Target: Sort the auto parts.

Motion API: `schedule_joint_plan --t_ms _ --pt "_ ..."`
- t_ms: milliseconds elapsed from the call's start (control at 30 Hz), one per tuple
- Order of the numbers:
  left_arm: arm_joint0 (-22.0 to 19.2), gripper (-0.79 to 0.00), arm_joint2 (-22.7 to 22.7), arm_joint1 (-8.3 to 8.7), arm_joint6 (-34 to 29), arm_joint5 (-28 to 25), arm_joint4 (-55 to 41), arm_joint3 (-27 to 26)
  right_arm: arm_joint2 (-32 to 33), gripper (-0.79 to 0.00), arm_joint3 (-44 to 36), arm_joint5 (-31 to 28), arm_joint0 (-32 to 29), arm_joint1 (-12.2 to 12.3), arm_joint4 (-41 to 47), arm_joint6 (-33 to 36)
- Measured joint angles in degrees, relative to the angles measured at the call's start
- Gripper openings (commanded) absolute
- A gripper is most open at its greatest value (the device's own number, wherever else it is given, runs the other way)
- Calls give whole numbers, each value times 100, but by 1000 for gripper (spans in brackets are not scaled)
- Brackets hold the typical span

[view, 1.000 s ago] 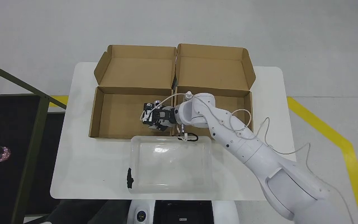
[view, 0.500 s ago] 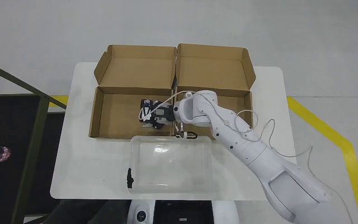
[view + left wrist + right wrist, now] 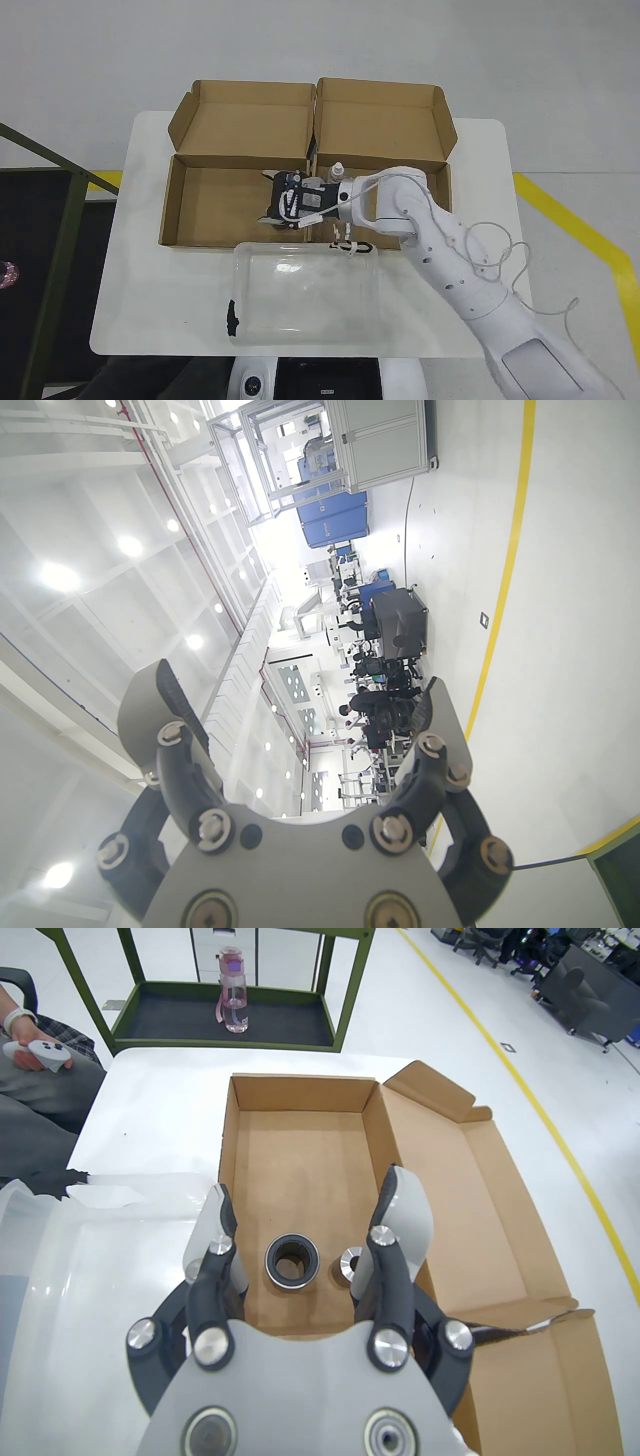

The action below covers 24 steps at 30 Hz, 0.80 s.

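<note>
Two parts stand on the floor of the left cardboard box (image 3: 300,1148): a black ring-shaped bearing (image 3: 292,1260) and a small silver cylinder (image 3: 349,1266) right beside it. My right gripper (image 3: 310,1188) is open well above them, empty, with the bearing between its fingers' lines and the cylinder by one finger. In the top view that gripper (image 3: 274,201) is over the right end of the left box (image 3: 205,205) and hides the parts. My left gripper (image 3: 297,677) is open and empty, pointing up into the room.
A second open cardboard box (image 3: 430,185) adjoins the first on the right. A clear plastic bin (image 3: 305,295) lies at the table's front edge, just before the boxes. Both box lids (image 3: 245,120) stand folded back. A green cart (image 3: 225,1028) stands left of the table.
The right arm's elbow has swung to the right, and the gripper has shifted slightly right and toward the box's far side, staying over the left box.
</note>
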Motion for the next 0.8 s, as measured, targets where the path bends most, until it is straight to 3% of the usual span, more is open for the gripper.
schedule_joint_plan --t_ms 133,400,800 --pt "0 0 0 0 0 0 0 0 468 -114 -613 -100 -495 161 -83 39" --pt "0 0 0 0 0 0 0 0 1446 0 -1620 -181 -1562 438 -323 -179" --pt "0 0 0 0 0 0 0 0 3014 0 -2408 -24 -3418 753 -1042 -1287"
